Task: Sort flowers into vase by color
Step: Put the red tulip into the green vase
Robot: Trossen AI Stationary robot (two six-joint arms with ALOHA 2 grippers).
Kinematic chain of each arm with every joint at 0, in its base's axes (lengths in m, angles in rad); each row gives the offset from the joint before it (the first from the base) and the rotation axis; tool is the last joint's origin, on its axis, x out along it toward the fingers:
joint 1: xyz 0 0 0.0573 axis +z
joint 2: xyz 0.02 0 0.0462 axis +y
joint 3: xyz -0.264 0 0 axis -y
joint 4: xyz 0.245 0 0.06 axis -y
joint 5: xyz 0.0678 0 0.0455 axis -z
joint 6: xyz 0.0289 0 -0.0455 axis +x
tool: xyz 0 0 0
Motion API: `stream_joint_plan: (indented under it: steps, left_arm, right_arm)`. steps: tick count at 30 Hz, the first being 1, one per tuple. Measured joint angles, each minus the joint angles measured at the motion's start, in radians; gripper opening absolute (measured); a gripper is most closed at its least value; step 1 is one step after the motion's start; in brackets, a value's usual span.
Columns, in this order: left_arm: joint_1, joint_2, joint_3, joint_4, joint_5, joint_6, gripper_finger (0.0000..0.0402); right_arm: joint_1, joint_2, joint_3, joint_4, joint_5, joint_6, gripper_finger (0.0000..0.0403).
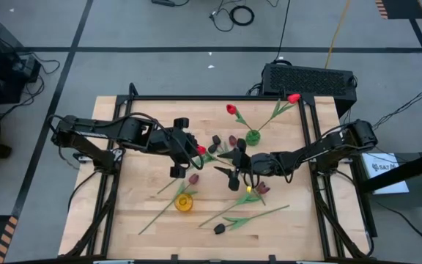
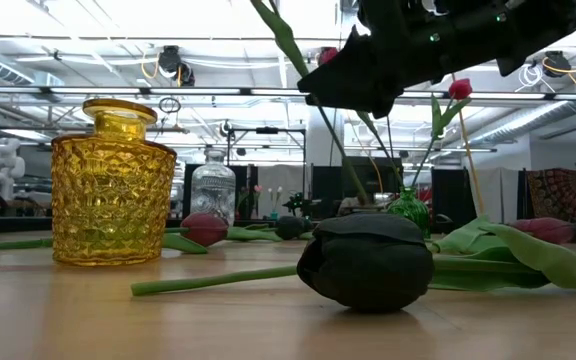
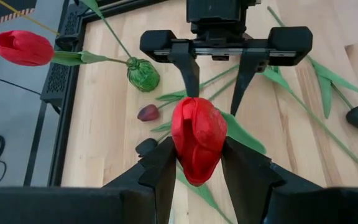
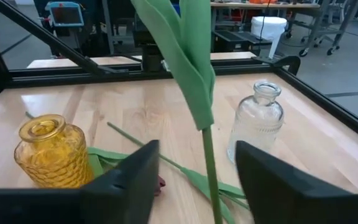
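My left gripper (image 3: 199, 155) is shut on a red tulip's head (image 3: 197, 134) above the table's middle (image 1: 200, 149). My right gripper (image 4: 197, 152) faces it, open. Its fingers stand on either side of that tulip's green stem (image 4: 209, 162) without touching it. A green vase (image 1: 252, 136) at the far side holds two red tulips (image 1: 231, 109). A yellow vase (image 1: 184, 202) stands near the front, and a clear vase (image 4: 257, 124) at the far left. A near-black tulip (image 2: 368, 260) and maroon tulips (image 1: 193, 178) lie flat on the table. My left gripper pinches the red tulip by its head (image 3: 194, 168), one finger (image 3: 163, 171) on each side of the bloom. The fingers slant down from the table's left. The head is lifted above the table, and the stem runs on from it toward my right gripper.
Loose tulips with long stems and leaves (image 1: 247, 216) lie scattered across the middle and near right of the wooden table (image 1: 138, 242). A black frame (image 1: 310, 125) runs along the table's sides. A dark box (image 1: 310, 77) sits beyond the far edge.
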Motion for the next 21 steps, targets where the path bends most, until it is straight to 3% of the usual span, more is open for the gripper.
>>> stream_joint_plan:
  steps: [13,18,21]
  left_arm:
    - [-0.004,0.000,0.000,0.042,-0.003,-0.005,0.0134]
    - [-0.034,0.000,0.000,0.095,-0.028,0.017,0.0172]
    - [-0.061,0.000,0.000,0.108,-0.095,0.015,0.0210]
  right_arm:
    - [0.000,0.000,0.000,0.000,0.000,0.002,0.0012]
    - [0.000,0.000,0.000,-0.001,0.000,0.011,0.0009]
    - [0.000,0.000,0.000,-0.001,-0.028,0.019,0.0004]
